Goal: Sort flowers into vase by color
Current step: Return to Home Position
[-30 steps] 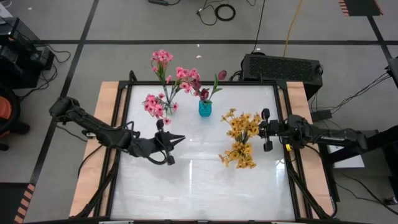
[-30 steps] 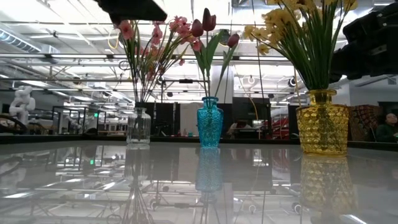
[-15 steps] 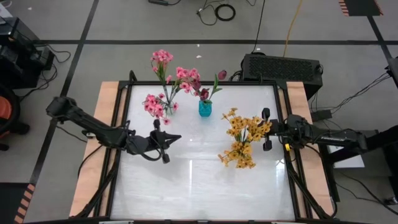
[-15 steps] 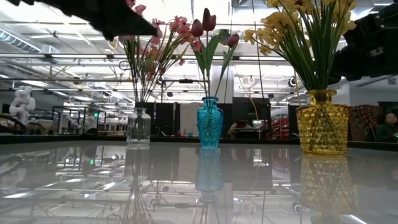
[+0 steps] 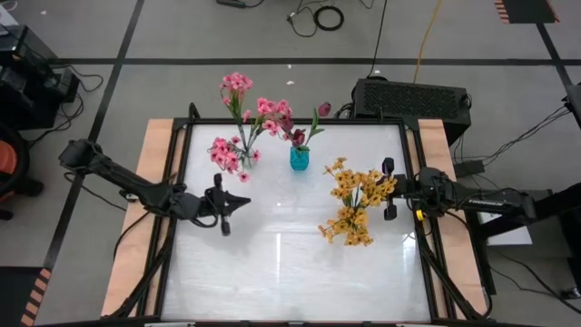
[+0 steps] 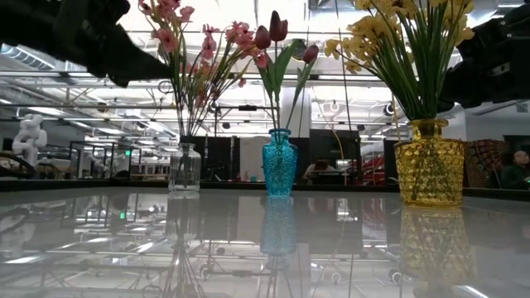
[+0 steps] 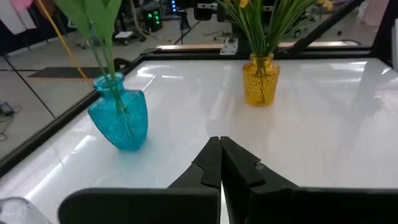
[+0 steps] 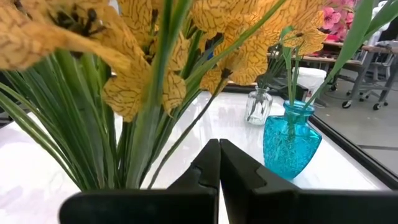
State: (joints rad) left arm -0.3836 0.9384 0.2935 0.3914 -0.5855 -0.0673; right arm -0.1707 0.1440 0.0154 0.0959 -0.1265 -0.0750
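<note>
Three vases stand upright on the white table. A clear glass vase [image 6: 185, 170] holds the pink flowers [image 5: 238, 145]. A teal vase [image 5: 299, 160] holds dark magenta blooms [image 6: 277, 31]. A yellow vase [image 6: 429, 161] holds the yellow-orange flowers [image 5: 352, 204]. My left gripper [image 5: 245, 202] is shut and empty, above the table's left half, nearer than the pink spray. My right gripper [image 5: 381, 190] is shut and empty, level beside the yellow-orange flowers [image 8: 143, 56] on their right side; whether it brushes them I cannot tell.
The table's near half [image 5: 290, 272] shows only bare white surface. Wooden strips [image 5: 154, 182] and dark frame rails border the left and right edges. A black box [image 5: 413, 98] sits beyond the far right corner. Cables lie on the floor.
My left arm has drawn back toward the table's left edge and come down, its shut gripper moving away from the table's middle. The right arm and the three vases have stayed where they were.
</note>
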